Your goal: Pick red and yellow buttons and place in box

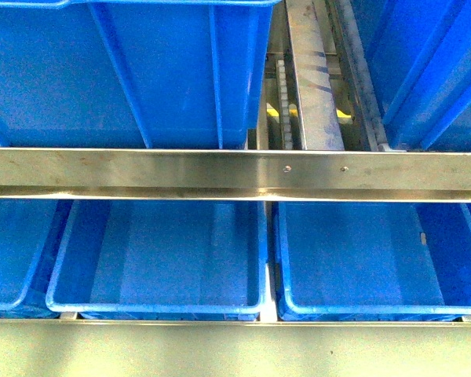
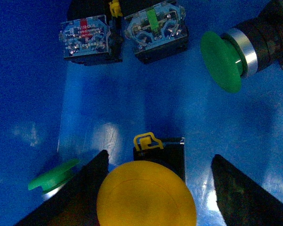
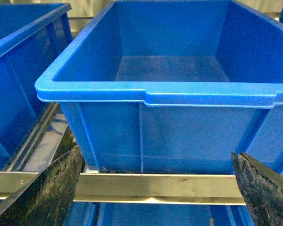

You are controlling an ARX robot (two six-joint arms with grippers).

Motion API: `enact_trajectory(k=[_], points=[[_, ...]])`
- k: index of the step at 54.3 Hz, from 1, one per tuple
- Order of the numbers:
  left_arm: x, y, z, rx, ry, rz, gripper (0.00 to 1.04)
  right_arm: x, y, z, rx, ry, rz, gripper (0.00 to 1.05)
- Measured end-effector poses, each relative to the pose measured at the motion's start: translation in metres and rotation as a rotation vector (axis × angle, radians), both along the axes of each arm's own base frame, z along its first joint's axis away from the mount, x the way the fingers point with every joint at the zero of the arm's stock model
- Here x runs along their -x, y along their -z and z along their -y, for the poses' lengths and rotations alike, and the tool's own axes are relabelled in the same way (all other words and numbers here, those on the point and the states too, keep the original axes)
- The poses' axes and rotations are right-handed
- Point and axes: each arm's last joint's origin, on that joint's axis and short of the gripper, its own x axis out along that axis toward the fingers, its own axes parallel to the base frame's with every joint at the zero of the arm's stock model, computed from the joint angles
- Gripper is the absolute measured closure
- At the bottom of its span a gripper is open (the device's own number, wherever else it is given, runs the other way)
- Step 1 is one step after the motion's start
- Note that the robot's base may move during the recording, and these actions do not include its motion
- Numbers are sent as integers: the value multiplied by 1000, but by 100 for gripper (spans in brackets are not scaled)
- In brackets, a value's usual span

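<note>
**Yellow button lying between the spread left fingers**

Down inside a bin, the yellow button is lying on the blue bin floor. It is showing a broad, smooth, domed mushroom cap, plain yellow with no marking. The cap is sitting on a black block body that is carrying a small yellow clip.

The left fingers are standing spread wide, one dark pad on each side of the cap. One is sitting clearly apart from it. The other is overlapping the cap's edge in the wrist view, and I cannot tell whether it is actually touching. Nothing is being pinched.

Other parts are lying loose on the same floor. A green mushroom button with a silver collar and black barrel is lying tipped on its side, well apart from the yellow one. A second green button is lying just beside one finger. Beyond the yellow cap, a red-striped contact block and a green-striped contact block are sitting side by side.

The right fingers are hanging spread as well, gripping nothing, in front of an open-topped blue bin. That bin is resting above a steel rail, with a neighbouring bin alongside it.

From the front, blue bins are sitting in two tiers, with a steel crossbar running between them.
</note>
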Motion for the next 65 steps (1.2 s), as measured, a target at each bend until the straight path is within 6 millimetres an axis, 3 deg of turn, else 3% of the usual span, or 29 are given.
enact_trajectory(k=[12,26,33,41,51,56,65], points=[[-2,0,0,0,-2,20,71,0,0,0,0,0,0,7],[1,-1,4,22,21,67,72,0,0,0,0,0,0,7],[13,-18,7,58,54,120,72,0,0,0,0,0,0,7],[50,-74,1,97,85,297,72,0,0,0,0,0,0,7],[101,-121,-22,103,92,464,72,0,0,0,0,0,0,7],[137,-130,-42,101,96,529,72,0,0,0,0,0,0,7],[199,-126,-65,143,154,616,72,0,0,0,0,0,0,7]])
